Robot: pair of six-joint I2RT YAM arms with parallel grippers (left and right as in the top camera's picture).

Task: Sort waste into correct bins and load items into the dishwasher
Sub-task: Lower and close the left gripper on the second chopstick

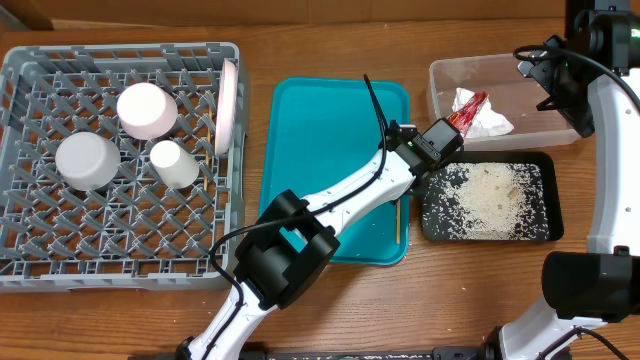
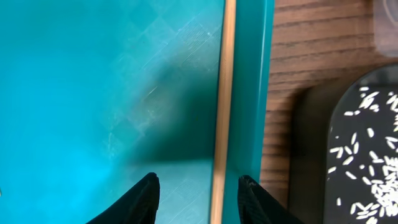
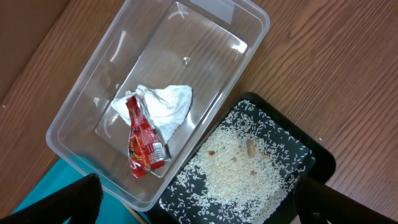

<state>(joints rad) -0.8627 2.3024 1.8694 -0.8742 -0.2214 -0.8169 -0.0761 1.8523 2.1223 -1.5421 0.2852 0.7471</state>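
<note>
**A:** Rack [image 1: 40, 240] first, at the far left. What stood in it?

**B:** A pinkish bowl [image 1: 147, 108], a white bowl [image 1: 87, 160] and a cup [image 1: 173, 163] sat on the grid. One plate [image 1: 229, 105] stood on its edge by the right wall. The dishes I could see were already loaded.

**A:** And the teal tray [image 1: 320, 130] beside it?

**B:** It was nearly bare. One chopstick [image 2: 222, 93] lay along its right rim, very close to it. The left gripper [image 2: 198, 196] hung just above the stick. Its jaws were partly apart, one finger on each side, and they gripped nothing.

**A:** So how could that grasp be done well?

**B:** I judged that picking up the stick was the step in hand. The stick was thin and lay next to the raised rim, so the right finger had little room. I would go straight down, keep the stick in the middle, and close slowly. If a finger landed on the rim, the stick could roll away or flip up.

**A:** And the waste, further right?

**B:** The rice [image 1: 490, 195] was spread in the black tray [image 1: 552, 175]. The tissue [image 3: 165, 102] and the red wrapper [image 3: 143, 140] lay together in the clear tub [image 3: 205, 43]. The right gripper [image 3: 205, 199] hung above them, with its jaws wide apart and empty. It was best to leave it out of the way.
</note>
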